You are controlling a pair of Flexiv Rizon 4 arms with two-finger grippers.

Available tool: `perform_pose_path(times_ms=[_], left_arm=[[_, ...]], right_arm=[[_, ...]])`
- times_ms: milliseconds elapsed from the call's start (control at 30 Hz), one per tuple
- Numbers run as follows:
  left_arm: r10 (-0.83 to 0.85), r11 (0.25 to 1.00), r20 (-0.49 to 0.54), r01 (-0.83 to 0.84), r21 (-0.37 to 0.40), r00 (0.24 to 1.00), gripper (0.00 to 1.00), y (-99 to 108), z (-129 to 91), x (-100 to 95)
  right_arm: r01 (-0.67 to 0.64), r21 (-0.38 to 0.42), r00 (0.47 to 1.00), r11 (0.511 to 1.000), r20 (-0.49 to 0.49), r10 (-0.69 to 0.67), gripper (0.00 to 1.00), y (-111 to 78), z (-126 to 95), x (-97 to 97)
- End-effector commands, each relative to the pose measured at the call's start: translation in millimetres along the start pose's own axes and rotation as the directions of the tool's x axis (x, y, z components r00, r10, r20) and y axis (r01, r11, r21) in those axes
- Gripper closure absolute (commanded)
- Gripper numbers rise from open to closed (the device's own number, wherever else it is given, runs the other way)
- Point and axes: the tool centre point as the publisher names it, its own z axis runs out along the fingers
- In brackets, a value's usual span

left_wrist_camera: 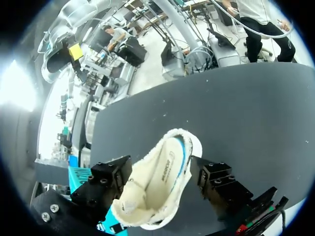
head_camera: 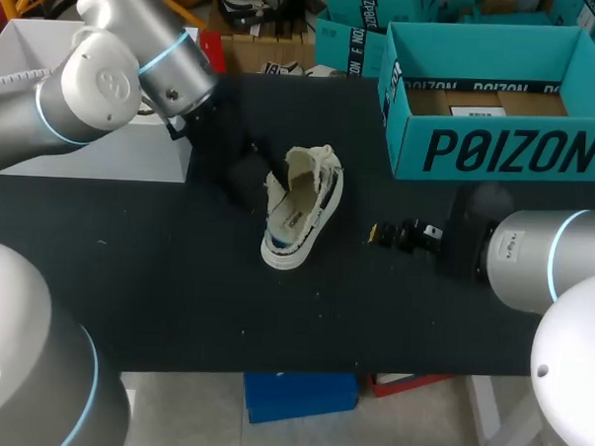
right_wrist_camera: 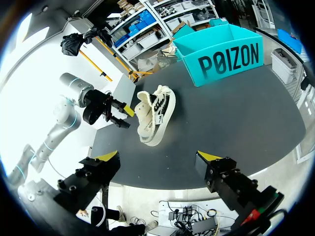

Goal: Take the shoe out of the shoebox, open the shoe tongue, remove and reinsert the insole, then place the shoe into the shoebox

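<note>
Left arm: the left fingers [right_wrist_camera: 127, 109] are spread and hold nothing. In the head view they sit just beside the shoe [head_camera: 300, 208] at its ten o'clock, and the left wrist view looks between them straight into the shoe's mouth. No contact on either side is evident. Centre: the shoe is out of the box and lies near the middle of the worktop [head_camera: 157, 276], toe end toward twelve o'clock and heel toward six, leaning to one side rather than flat on its sole. What appears to be the insole [left_wrist_camera: 170, 164] shows inside, seated. The tongue cannot be told from the lining with certainty. Right arm: the right fingers [right_wrist_camera: 108, 157] are likewise spread wide and empty, near the shoe at its three o'clock but apart from it. The shoebox [head_camera: 498, 153] stands open at the shoe's one o'clock, well apart. Assessment: the step in hand appears to be opening the tongue ahead of drawing the insole. Recommendation: one set of fingers should pin the heel end or sidewall first, since a light shoe leaning on its side is likely to slide or roll under a one-sided pull. The other should take the tongue's free edge alone, not the laces or lining, and fold it toward the toe. Close gently, as the upper looks soft and liable to crumple.
</note>
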Motion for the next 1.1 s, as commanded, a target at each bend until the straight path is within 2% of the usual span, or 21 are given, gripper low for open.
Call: perform_pose_path(times_ms=[33, 67, 133, 167, 700, 1100], left_arm=[[0.005, 1.0, -0.019, -0.004, 0.008, 1.0, 0.59, -9.2, 1.4, 4.8], [0.006, 1.0, -0.024, -0.006, 0.009, 1.0, 0.75, -10.7, 2.3, 6.0], [0.012, 1.0, -0.044, -0.012, 0.009, 0.999, 0.98, -12.4, 4.1, 9.1], [0.023, 1.0, -0.063, -0.023, -0.001, 0.998, 1.0, -13.1, 5.7, 11.7], [0.058, 0.995, -0.183, -0.071, -0.068, 0.981, 1.0, -6.1, 18.8, 40.3], [0.055, 0.994, -0.167, -0.07, -0.089, 0.984, 1.0, 1.4, 28.6, 34.6]], right_arm=[[-0.004, -0.013, 1.0, 1.0, 0.0, 0.004, 0.0, -4.2, 3.9, 1.0], [-0.004, -0.013, 1.0, 1.0, 0.0, 0.004, 0.0, -4.2, 3.9, 1.0], [-0.004, -0.013, 1.0, 1.0, 0.0, 0.004, 0.0, -4.2, 3.9, 1.0], [-0.004, -0.013, 1.0, 1.0, 0.0, 0.004, 0.0, -4.2, 3.9, 1.0], [-0.004, -0.013, 1.0, 1.0, 0.0, 0.004, 0.0, -4.2, 3.9, 1.0], [-0.004, -0.013, 1.0, 1.0, 0.0, 0.004, 0.0, -4.2, 3.9, 1.0]])
